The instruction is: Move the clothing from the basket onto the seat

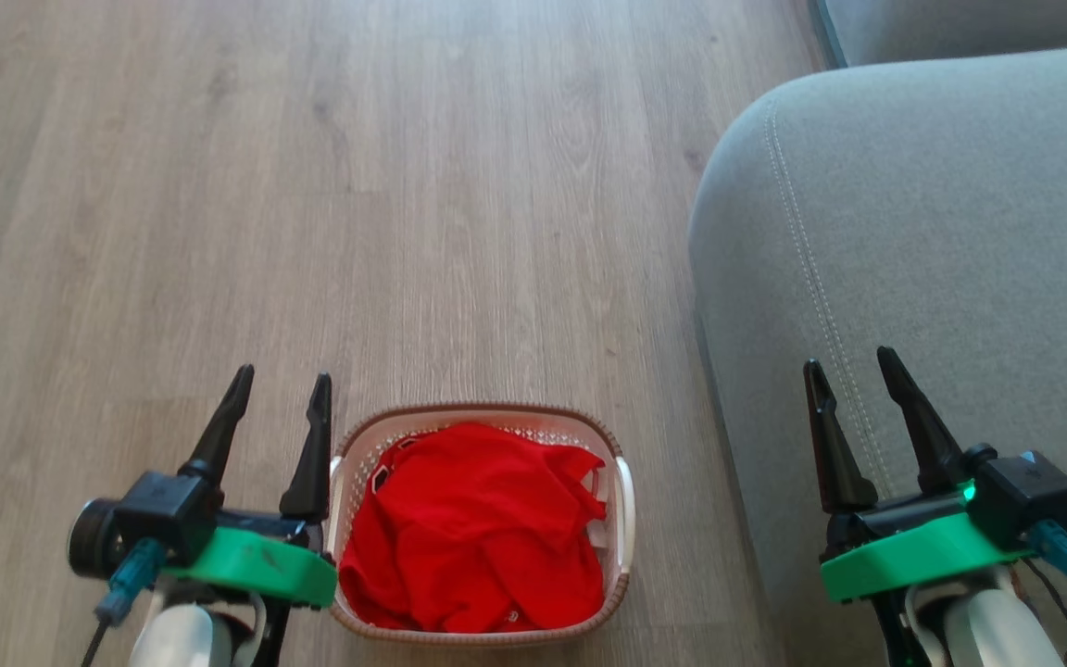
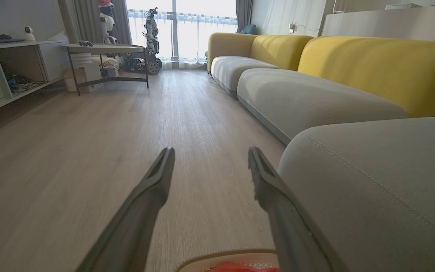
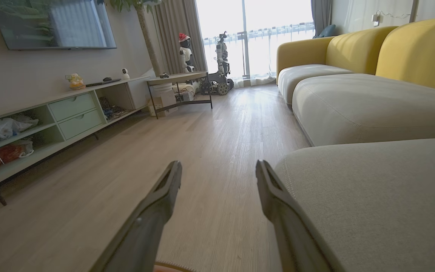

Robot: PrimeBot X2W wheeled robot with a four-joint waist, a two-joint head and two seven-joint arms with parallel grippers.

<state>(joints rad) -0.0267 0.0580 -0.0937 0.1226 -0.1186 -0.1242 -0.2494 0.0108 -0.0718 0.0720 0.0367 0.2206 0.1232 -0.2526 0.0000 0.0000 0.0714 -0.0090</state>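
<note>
Head view has the basket (image 1: pixel 478 409) at bottom centre with the red clothing (image 1: pixel 473 528) heaped inside, and the grey seat (image 1: pixel 941 232) along the right side. Both claws stand wide and empty: the left gripper (image 1: pixel 283 375) at lower left, just beside the basket, and the right gripper (image 1: pixel 848 359) at lower right, over the seat. A shallow pinch could lift one layer only, a finger might snag the perforated wall and drag the basket, or trailing cloth may drop onto the floor (image 1: pixel 404 185).

Bright daylight glares through the far window (image 2: pixel 181 34); wrist-view edges bend.
</note>
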